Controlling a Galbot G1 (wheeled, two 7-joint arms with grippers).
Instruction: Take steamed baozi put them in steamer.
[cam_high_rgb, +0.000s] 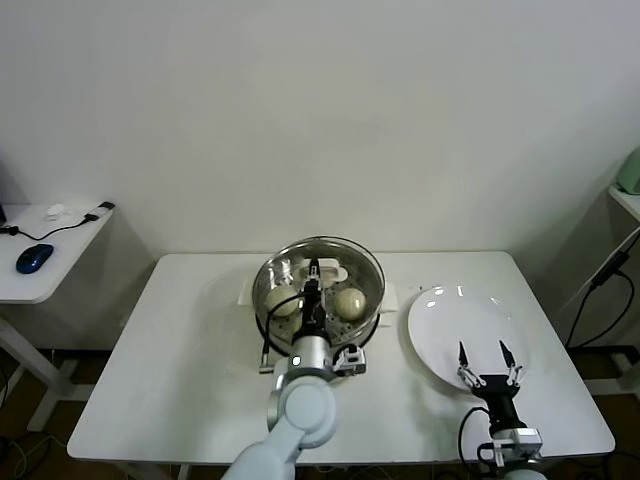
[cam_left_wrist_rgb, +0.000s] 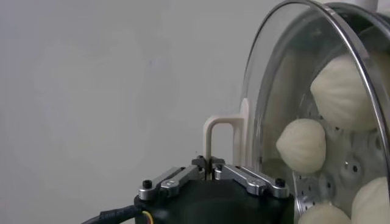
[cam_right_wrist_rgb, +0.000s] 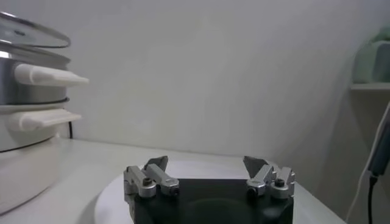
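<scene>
The steamer stands mid-table, with the glass lid over its pot. Two cream baozi show through the glass. My left gripper is above the pot's middle, shut on the lid's thin cream handle. The left wrist view shows the lid's steel rim and several baozi on the perforated tray behind the glass. My right gripper is open and empty over the near part of the white plate; its spread jaws also show in the right wrist view.
The plate holds nothing. The steamer's cream side handles stick out toward the plate. A side desk with a blue mouse stands at the far left. A cable hangs beyond the table's right edge.
</scene>
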